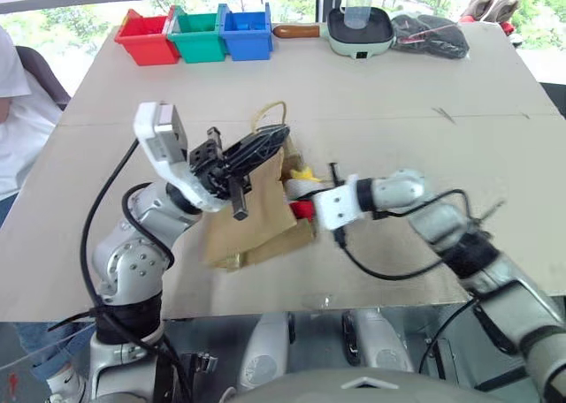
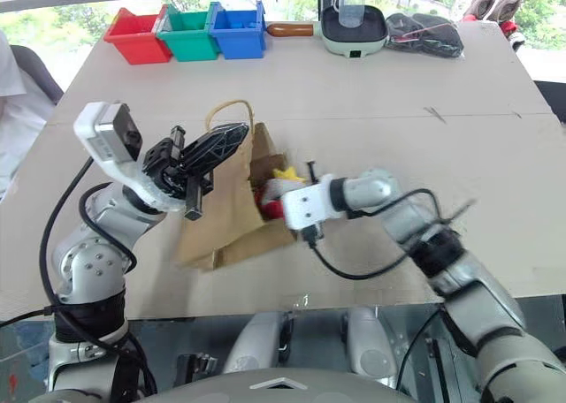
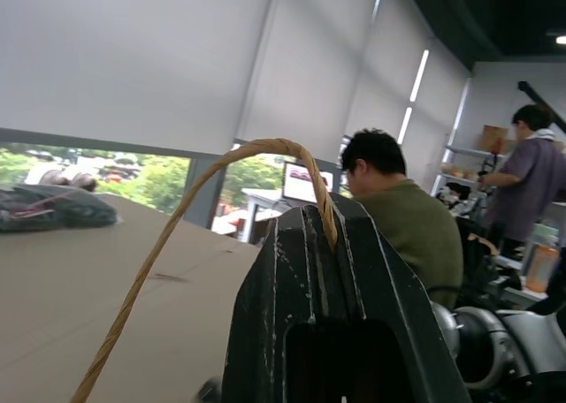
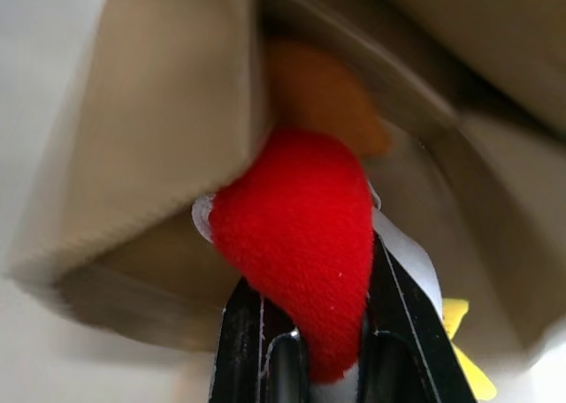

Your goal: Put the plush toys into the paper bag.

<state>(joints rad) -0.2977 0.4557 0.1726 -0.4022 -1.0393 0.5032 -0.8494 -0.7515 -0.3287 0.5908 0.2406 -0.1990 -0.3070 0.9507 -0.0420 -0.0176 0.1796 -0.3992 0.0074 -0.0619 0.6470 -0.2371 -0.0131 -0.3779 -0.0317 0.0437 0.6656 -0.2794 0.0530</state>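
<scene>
The left gripper [image 1: 252, 155] is pinched tight on a handle [image 3: 265, 147] of the bag [image 1: 252, 217], holding one side up so the mouth gapes toward the right. The bag lies on the table [image 1: 398, 102], near the middle. Keep that handle high and steady.

At the mouth, the right gripper [image 4: 305, 332] squeezes the white toy [image 1: 301, 187] by its red end [image 4: 296, 235]. The yellow tuft [image 1: 305, 173] sticks up outside. The orange toy [image 4: 323, 94] sits deeper in the bag. To do this well, I think the right arm should push the white toy far in past the edge, then let go.
</scene>
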